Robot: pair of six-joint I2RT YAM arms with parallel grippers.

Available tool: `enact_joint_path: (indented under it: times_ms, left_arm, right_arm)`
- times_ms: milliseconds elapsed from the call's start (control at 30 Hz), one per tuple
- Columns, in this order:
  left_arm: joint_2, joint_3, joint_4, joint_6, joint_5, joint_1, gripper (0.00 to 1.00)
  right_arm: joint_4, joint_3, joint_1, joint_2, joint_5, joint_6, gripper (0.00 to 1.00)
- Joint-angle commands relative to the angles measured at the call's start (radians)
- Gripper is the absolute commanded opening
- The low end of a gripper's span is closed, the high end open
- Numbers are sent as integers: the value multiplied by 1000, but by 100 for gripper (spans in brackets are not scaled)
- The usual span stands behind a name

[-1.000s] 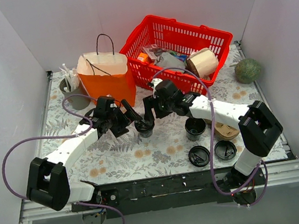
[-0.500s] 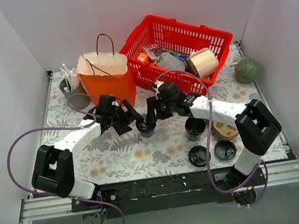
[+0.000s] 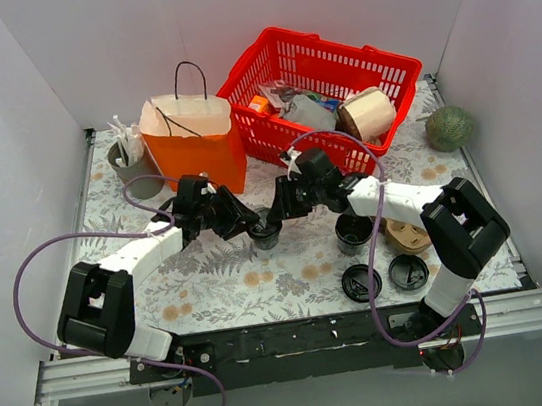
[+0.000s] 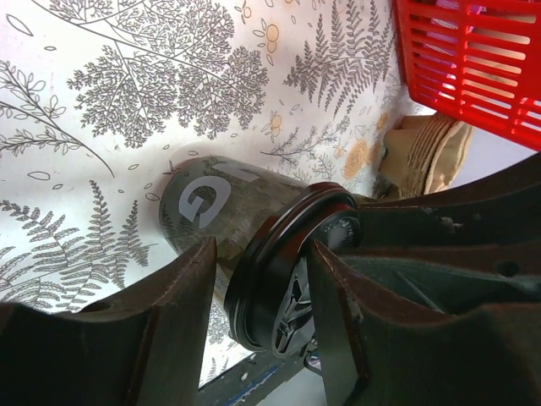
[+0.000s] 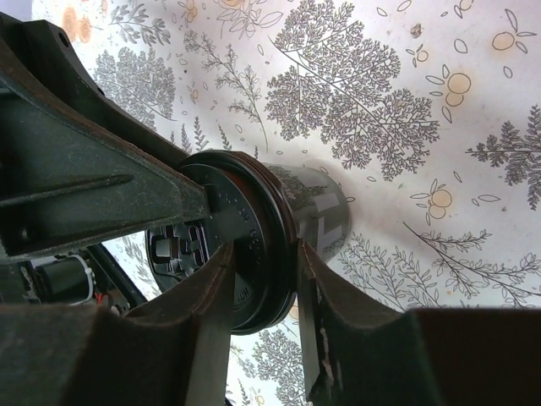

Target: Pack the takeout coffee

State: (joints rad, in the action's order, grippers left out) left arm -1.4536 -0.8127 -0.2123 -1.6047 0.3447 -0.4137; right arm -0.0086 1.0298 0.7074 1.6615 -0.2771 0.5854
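The takeout coffee (image 3: 264,235), a small dark cup with a round black lid, stands on the floral tablecloth in front of the orange bag. My left gripper (image 3: 252,228) reaches it from the left and my right gripper (image 3: 275,218) from the right. In the left wrist view the cup (image 4: 207,203) lies between the fingers of the left gripper (image 4: 262,288), which straddle the lid rim with a gap on one side. In the right wrist view the right gripper (image 5: 264,279) pinches the lid rim (image 5: 283,228), one finger on the lid top, the other against the cup wall (image 5: 325,207).
An orange paper bag (image 3: 192,145) stands behind the cup, with a red basket (image 3: 399,70) of goods to its right. An open black cup (image 3: 354,233), two loose lids (image 3: 361,282) (image 3: 408,272), a grey utensil holder (image 3: 132,164) and a green melon (image 3: 450,126) sit around.
Both grippers have moved in onto the cup's lid from either side, and both pairs of jaws have narrowed around its rim. The cup has stayed where it was.
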Motion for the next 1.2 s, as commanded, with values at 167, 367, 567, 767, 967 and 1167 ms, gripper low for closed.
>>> enact_joint_path:
  times_ms: [167,367,567,767,967,1167]
  left_arm:
    - [-24,95,-73,8,-33,6,39]
    - [12,49,-84,15,-21,6,48]
    - [96,-34,-121,38,-38,6,83]
    - [157,-143,-205,69,-84,6,98]
    - [280,-184,-297,71,-163,6,98]
    - [424,-217,-447,62,-297,6,98]
  right_arm:
    - [-16,-112,-17,30,6,22,33]
    - [-25,-57,-16,4,12,-16,41]
    - [-99,71,-16,-37,47,-102,54]
    - [-175,170,-16,-65,52,-170,76]
    - [-183,151,-14,-192,93,-203,95]
    - [-94,4,-16,-436,159,-260,97]
